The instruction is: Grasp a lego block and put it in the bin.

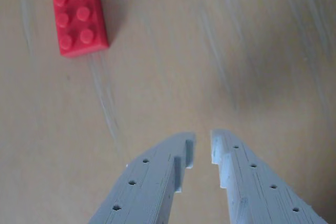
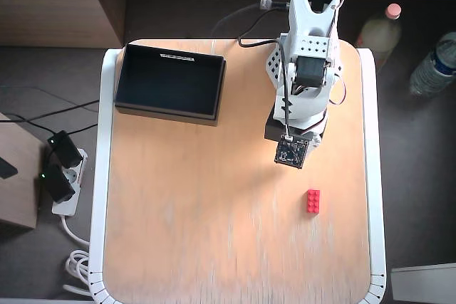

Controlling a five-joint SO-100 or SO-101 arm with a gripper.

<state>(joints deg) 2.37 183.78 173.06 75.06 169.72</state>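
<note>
The red lego block (image 1: pixel 79 14) lies flat on the wooden table, studs up, at the upper left of the wrist view. My gripper (image 1: pixel 203 140) enters from the bottom edge, empty, its grey jaws nearly together with only a narrow slit between them. The block is well ahead and to the left of the fingertips. In the overhead view the block (image 2: pixel 313 201) lies lower right of the arm (image 2: pixel 303 83), whose wrist hides the fingers. The black bin (image 2: pixel 128 80) stands at the table's upper left, empty.
The white table rim (image 2: pixel 107 176) bounds the wooden top. Two bottles (image 2: pixel 377 30) stand on the floor at the upper right. A power strip (image 2: pixel 60 172) and cables lie at the left. A shelf edge runs along the top.
</note>
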